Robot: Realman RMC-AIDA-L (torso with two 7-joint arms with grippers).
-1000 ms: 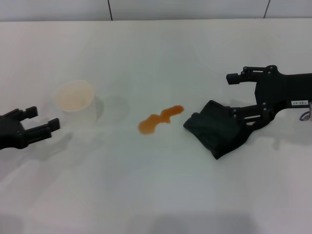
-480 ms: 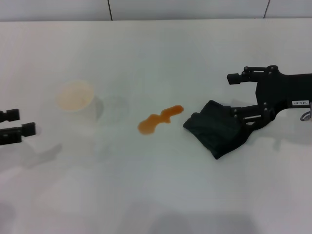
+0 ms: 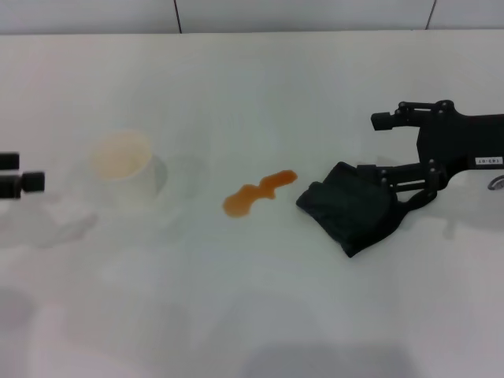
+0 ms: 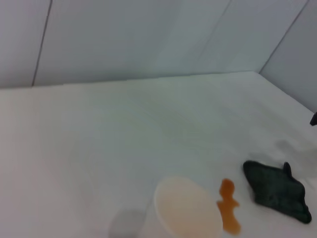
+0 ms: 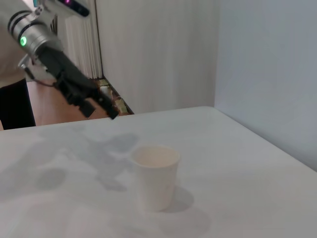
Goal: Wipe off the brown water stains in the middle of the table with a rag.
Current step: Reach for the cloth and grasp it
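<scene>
Rag [image 3: 351, 206] lies just beside stains [image 3: 257, 193]; cup [image 3: 126, 168] farther left.

A small white label [image 3: 486, 161] on the right arm (print unreadable).

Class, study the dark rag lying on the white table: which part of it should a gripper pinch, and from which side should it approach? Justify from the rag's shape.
Probably pinch the raised, folded bunch at the rag's right end, coming from the robot's right, where the right gripper already sits. The folds offer bulk, and the brown water stains lie clear to its left.
</scene>
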